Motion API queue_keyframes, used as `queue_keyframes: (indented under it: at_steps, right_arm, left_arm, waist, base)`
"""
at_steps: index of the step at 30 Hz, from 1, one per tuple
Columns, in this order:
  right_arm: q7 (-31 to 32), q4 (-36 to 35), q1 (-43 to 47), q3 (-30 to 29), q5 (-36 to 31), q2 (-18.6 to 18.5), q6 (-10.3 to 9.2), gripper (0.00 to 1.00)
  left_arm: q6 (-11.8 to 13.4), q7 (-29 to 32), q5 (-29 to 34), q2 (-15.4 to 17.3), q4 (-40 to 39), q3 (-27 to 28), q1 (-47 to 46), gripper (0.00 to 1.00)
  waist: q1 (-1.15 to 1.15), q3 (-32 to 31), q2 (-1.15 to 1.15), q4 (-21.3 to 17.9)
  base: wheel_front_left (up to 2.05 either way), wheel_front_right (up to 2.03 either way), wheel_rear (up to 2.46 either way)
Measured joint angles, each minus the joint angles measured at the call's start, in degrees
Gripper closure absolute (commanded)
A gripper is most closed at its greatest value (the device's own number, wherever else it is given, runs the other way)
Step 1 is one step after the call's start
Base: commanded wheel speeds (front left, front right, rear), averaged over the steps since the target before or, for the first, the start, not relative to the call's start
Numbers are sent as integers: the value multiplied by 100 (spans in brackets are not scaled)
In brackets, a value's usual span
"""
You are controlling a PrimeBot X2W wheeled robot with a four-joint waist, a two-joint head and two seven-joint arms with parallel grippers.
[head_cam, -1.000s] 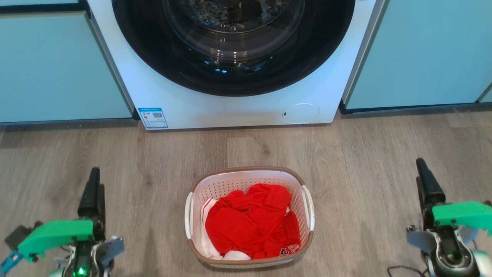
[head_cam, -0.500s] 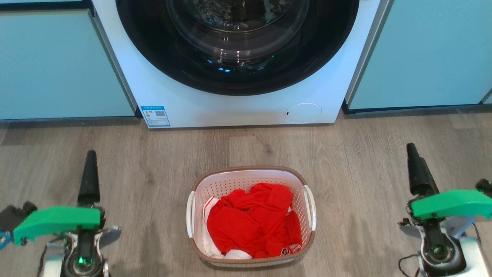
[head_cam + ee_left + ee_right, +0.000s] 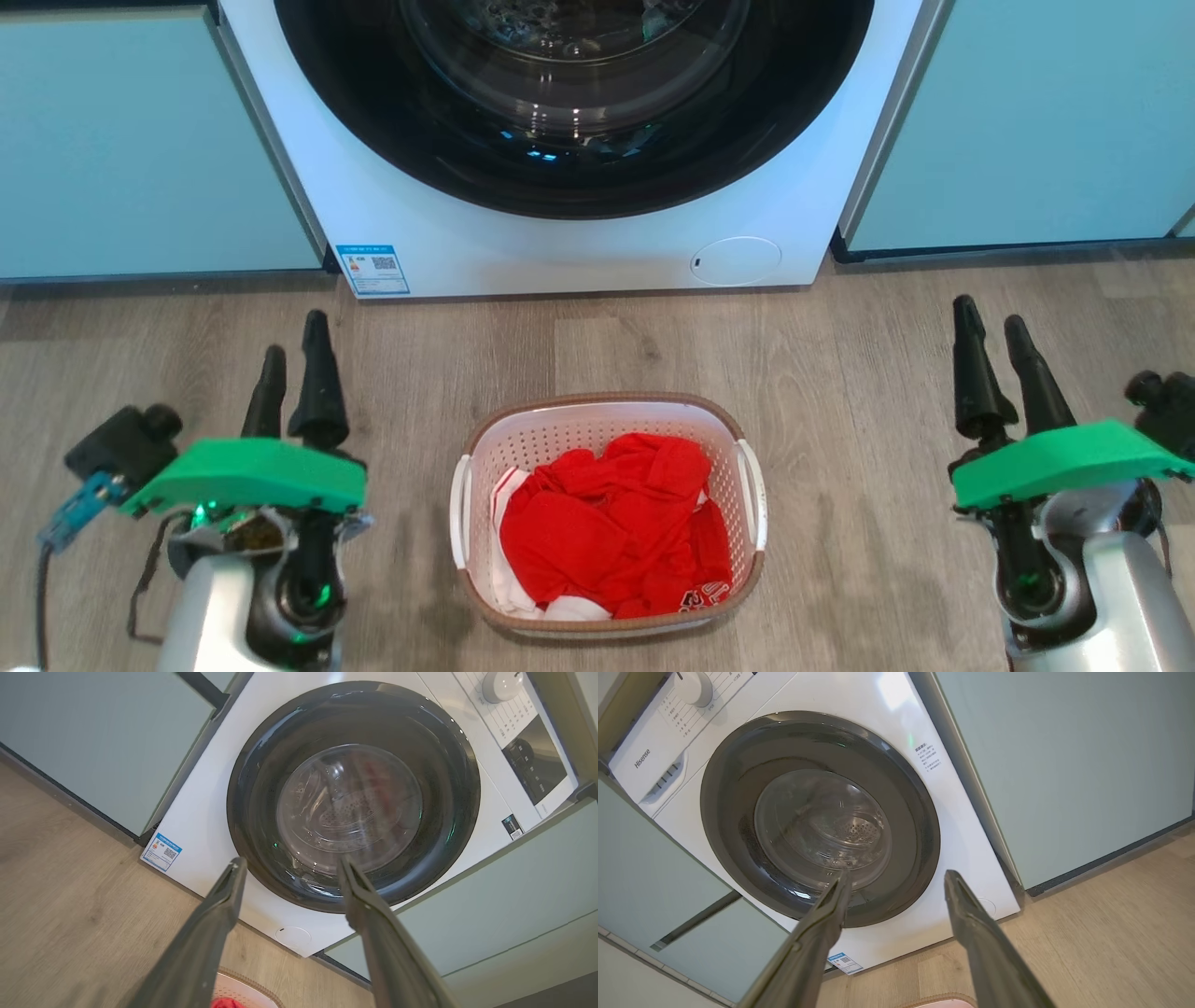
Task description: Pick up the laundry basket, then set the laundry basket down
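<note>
Now the laundry basket (image 3: 597,400) sits on the floor (image 3: 840,373).
It is between my left gripper (image 3: 294,336) and my right gripper (image 3: 989,313), touching neither; both have fingers spread apart and hold nothing.

There is one laundry basket (image 3: 560,439), with two white handles: the left handle (image 3: 458,511) and the right handle (image 3: 754,495). It holds one heap of red cloth (image 3: 607,532); the number of garments cannot be told. Far of it stands one washing machine (image 3: 597,252) with one round door (image 3: 579,187), one dial (image 3: 693,686), one blue label (image 3: 372,269) and one round flap (image 3: 736,261). Two cabinet fronts flank the machine: the left cabinet front (image 3: 140,140) and the right cabinet front (image 3: 1046,121). Nearest are two grippers, the left gripper (image 3: 294,338) and the right gripper (image 3: 988,315), with two fingers each.
</note>
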Motion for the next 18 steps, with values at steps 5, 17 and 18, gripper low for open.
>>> queue_keyframes:
  at_steps: [5,17,18]
  right_arm:
    - [-116,-57,-1,3,-465,7,0,0]
    - [-300,3,2,376,-1622,-27,1,0]
    - [-305,-4,2,398,-1736,-29,1,0]
  left_arm:
    - [265,-60,612,4,5,-346,-77,0]
    - [1061,-271,1852,394,412,-1522,-299,0]
    - [1134,-298,1887,416,416,-1606,-346,0]
  waist:
    - [0,-9,0,-1]
    - [0,-58,0,-29]
    - [0,-60,0,-33]
  base:
    - [0,0,0]
    - [0,0,0]
    - [0,0,0]
